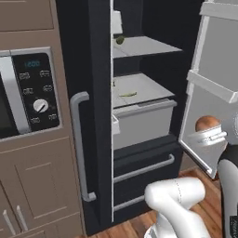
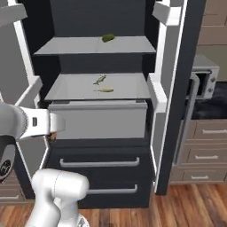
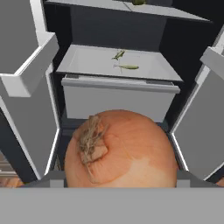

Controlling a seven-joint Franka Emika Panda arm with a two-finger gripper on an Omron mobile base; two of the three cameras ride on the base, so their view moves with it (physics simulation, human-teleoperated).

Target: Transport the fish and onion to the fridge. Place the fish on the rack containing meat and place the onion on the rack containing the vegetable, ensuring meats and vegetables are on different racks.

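Two shelves matter here, and we could mix them up. Our jaws (image 3: 120, 186) are grasping the round orange-brown onion (image 3: 122, 148) low in front of the tall black fridge (image 2: 177, 88). The small olive-green vegetable (image 2: 107, 38) sits on the flat grey top shelf (image 2: 71, 46). The thin pale fish (image 2: 104, 89) already lies on the shelf below (image 2: 128, 84), above a grey drawer (image 2: 99, 119). The onion is round, so it could roll off. The floor is brown wood (image 2: 195, 204).

Glossy white rounded arm (image 1: 174, 197) links with dark grey joint bands, 1 black segment bearing a small white marking.
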